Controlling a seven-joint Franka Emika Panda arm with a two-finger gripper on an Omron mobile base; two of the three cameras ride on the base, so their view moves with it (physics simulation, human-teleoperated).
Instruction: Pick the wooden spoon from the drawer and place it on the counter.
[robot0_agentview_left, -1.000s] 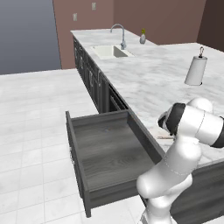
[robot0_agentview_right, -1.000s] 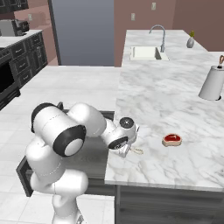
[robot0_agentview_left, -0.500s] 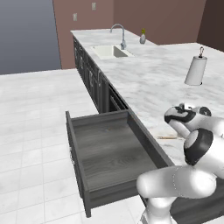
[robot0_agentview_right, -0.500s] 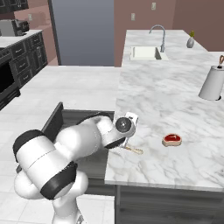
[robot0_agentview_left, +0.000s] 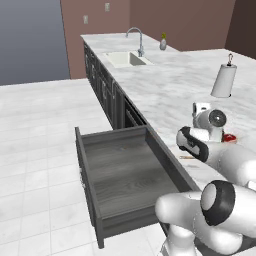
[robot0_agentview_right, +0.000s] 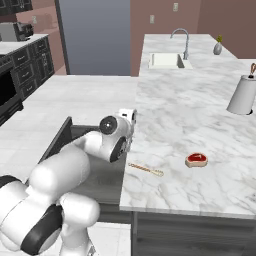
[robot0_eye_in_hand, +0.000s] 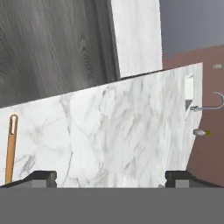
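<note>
Now your gripper (robot0_eye_in_hand: 111, 176) hangs wide and empty above the counter (robot0_eye_in_hand: 131, 131), the spoon (robot0_eye_in_hand: 10, 146) lying just beside one fingertip.

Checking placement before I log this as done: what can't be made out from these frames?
- Wooden spoon on the counter: in the left base view the forearm hides most of it; in the hand view the gripper cuts it off.
- Drawer: in the right base view the arm covers most of its inside.
- Gripper: fingertips alone in view, wide apart.
</note>
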